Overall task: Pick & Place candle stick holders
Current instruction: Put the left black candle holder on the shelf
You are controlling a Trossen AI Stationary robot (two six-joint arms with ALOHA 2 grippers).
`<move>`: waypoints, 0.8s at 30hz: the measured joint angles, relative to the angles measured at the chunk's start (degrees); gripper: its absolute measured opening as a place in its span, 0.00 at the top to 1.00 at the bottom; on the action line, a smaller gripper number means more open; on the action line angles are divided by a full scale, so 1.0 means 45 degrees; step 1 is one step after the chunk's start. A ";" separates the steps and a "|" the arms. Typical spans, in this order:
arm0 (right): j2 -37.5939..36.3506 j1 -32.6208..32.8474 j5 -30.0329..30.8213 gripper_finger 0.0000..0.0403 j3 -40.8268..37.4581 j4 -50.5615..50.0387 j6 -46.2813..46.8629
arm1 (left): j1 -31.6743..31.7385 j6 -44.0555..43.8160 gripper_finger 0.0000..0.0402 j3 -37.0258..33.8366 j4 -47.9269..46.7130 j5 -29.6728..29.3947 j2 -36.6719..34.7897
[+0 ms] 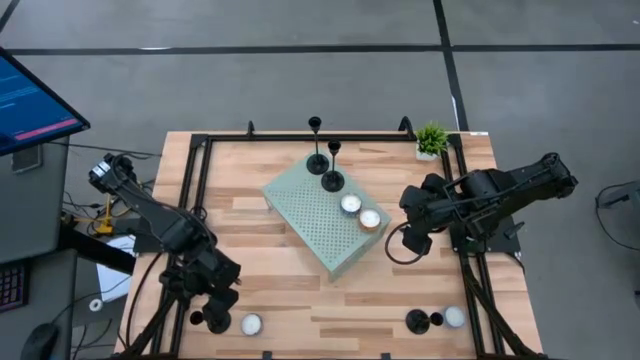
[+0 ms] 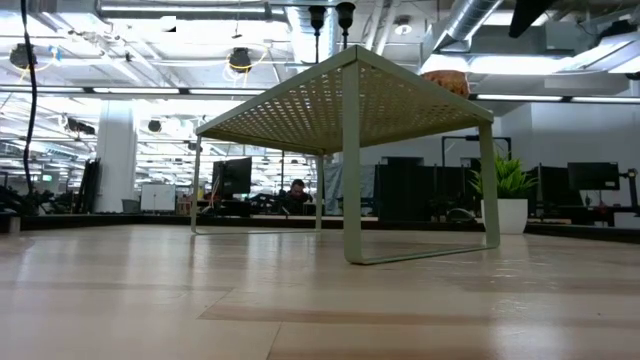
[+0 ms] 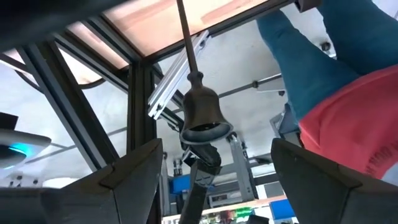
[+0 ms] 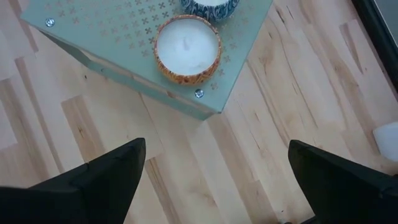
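Two black candle stick holders [image 1: 317,160] [image 1: 333,180] stand on their disc bases at the far corner of the green perforated stand [image 1: 310,215]. A third holder [image 1: 417,321] stands on the table near the front right. A fourth holder [image 3: 200,111] is at the front left. My left gripper [image 1: 216,312] is low there and open. Its fingers [image 3: 127,180] stand on either side of that holder's top cup and thin stem without touching them. My right gripper [image 1: 410,240] is open and empty above bare table beside the stand's right corner [image 4: 214,109].
Two candles [image 1: 350,204] [image 1: 370,219] sit on the stand. White tealights lie at the front left [image 1: 250,323] and front right [image 1: 455,317]. A small green plant [image 1: 431,138] stands at the far right. A black frame [image 1: 200,180] borders the table. A person in red and teal [image 3: 348,106] shows beyond the table.
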 joint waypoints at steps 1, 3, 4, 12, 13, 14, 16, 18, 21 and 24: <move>0.0000 0.0000 -0.0003 0.05 0.0001 0.0000 0.0000 | -0.0019 0.0113 0.25 0.0000 0.0005 0.0000 0.0053; 0.0000 0.0000 -0.0005 0.05 0.0001 0.0000 -0.0006 | -0.0028 0.0378 0.25 0.0000 0.0000 0.0018 0.0191; 0.0000 0.0000 -0.0010 0.05 0.0001 0.0000 -0.0008 | -0.0028 0.0528 0.25 0.0000 0.0001 0.0006 0.0261; 0.0000 0.0010 -0.0044 0.05 0.0001 0.0005 -0.0114 | -0.0028 0.1051 0.25 -0.0371 -0.0040 -0.0053 0.0436; 0.0000 0.0015 -0.0044 0.05 0.0001 0.0010 -0.0195 | -0.0024 0.1067 0.25 -0.0491 -0.0051 -0.0042 0.0433; 0.0000 0.0013 -0.0044 0.05 0.0001 0.0010 -0.0215 | -0.0028 0.1065 0.25 -0.0601 -0.0053 -0.0001 0.0405; 0.0000 0.0010 -0.0083 0.05 0.0001 0.0009 -0.0234 | -0.0038 0.1067 0.25 -0.0729 -0.0063 0.0046 0.0360; 0.0000 0.0010 -0.0087 0.05 0.0001 0.0000 -0.0247 | -0.0038 0.1208 0.25 -0.0729 -0.0033 0.0041 0.0354; 0.0000 0.0010 -0.0087 0.05 0.0001 0.0000 -0.0304 | -0.0019 0.1259 0.25 -0.0729 -0.0034 0.0054 0.0353; 0.0000 0.0010 -0.0084 0.05 0.0001 -0.0004 -0.0340 | -0.0085 0.1259 0.25 -0.0729 -0.0030 0.0228 0.0353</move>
